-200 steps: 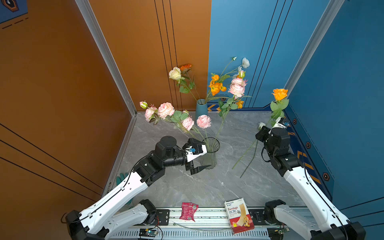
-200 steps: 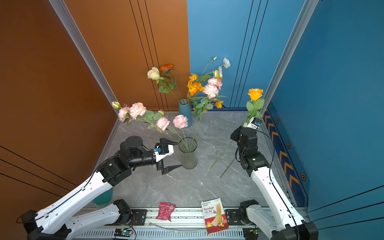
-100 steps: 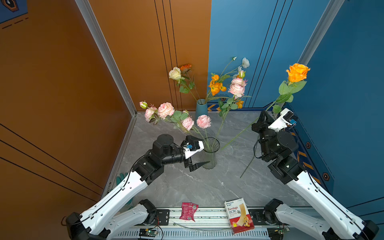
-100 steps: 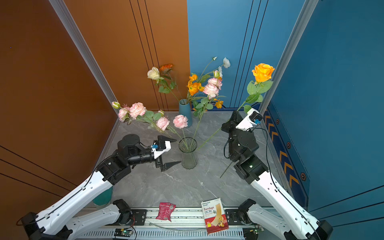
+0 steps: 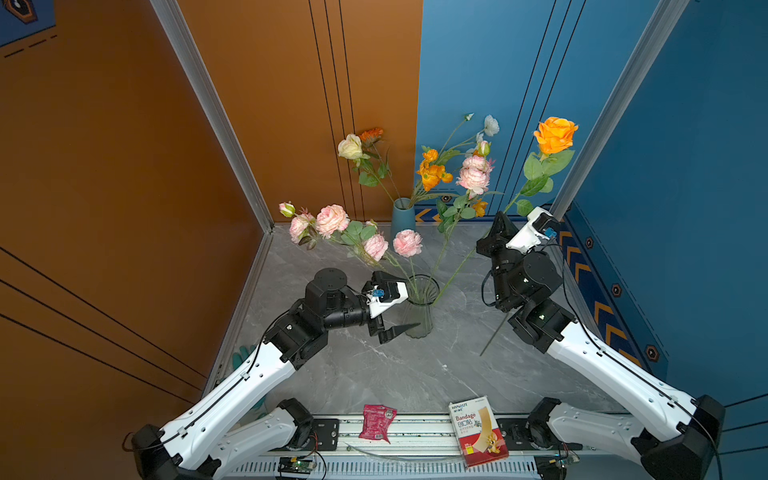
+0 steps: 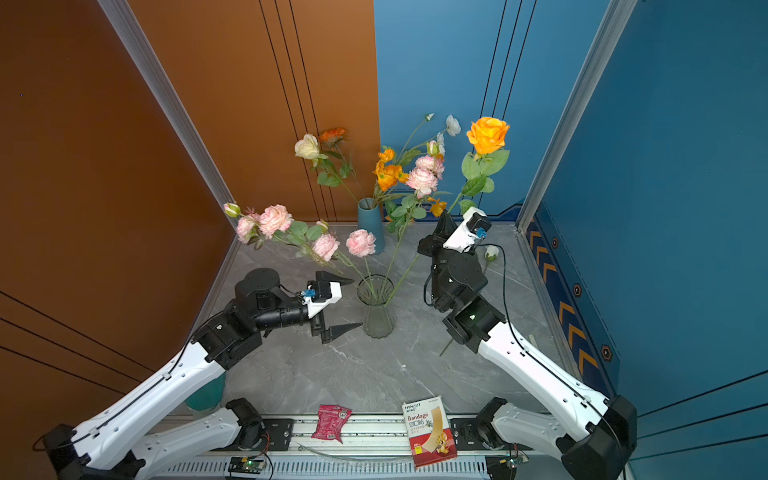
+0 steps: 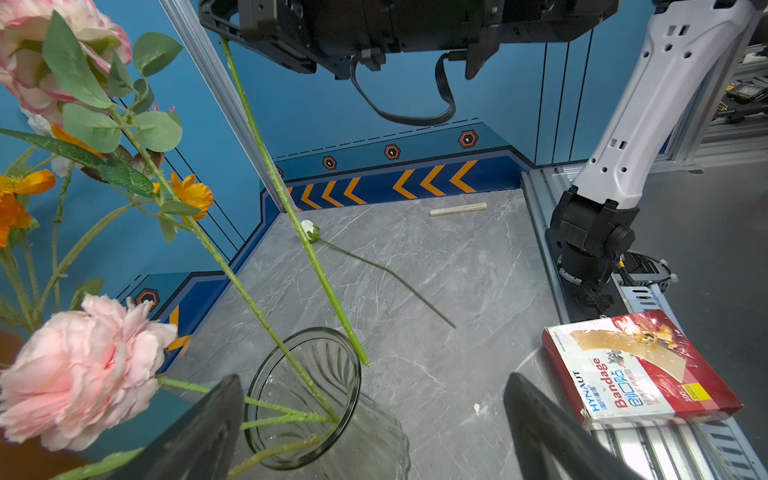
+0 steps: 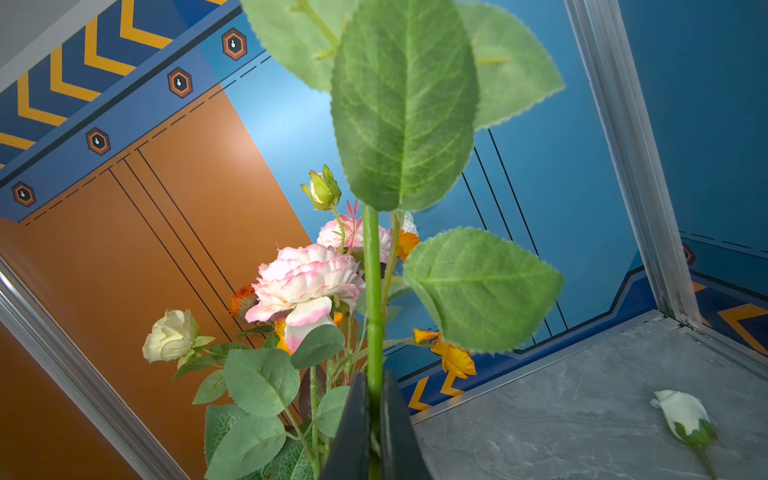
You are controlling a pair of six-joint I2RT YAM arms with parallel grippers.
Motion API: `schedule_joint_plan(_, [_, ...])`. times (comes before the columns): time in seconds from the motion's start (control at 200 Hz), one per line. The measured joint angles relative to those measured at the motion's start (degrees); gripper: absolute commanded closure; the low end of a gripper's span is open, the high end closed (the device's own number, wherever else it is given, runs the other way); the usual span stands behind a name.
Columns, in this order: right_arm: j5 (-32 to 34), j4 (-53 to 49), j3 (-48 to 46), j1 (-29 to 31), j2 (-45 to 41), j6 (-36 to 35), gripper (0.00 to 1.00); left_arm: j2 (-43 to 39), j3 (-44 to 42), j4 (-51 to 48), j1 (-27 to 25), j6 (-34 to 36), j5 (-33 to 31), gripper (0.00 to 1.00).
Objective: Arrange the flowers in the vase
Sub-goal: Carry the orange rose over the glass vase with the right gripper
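Observation:
A clear glass vase stands mid-table with several pink flowers leaning out of it to the left. My left gripper is open beside the vase, one finger on each side of it. My right gripper is shut on the stem of an orange rose, held up in the air. In the left wrist view its stem slants down and ends just outside the vase rim.
A blue vase holding orange, cream and white flowers stands at the back wall. A white rosebud lies on the table by the right wall. A bandage box and a red packet rest on the front rail.
My right gripper has lifted the orange rose higher and raised its head high toward the back right. The left gripper has hardly moved.

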Motion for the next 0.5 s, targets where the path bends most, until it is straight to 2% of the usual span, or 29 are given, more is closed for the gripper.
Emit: schedule_joint_plan(0.501, [-0.07, 0.15, 3.34, 0.66, 0.42, -1.49, 1.00, 0.00, 0.00, 0.00, 0.26, -0.90, 1.51, 0.02])
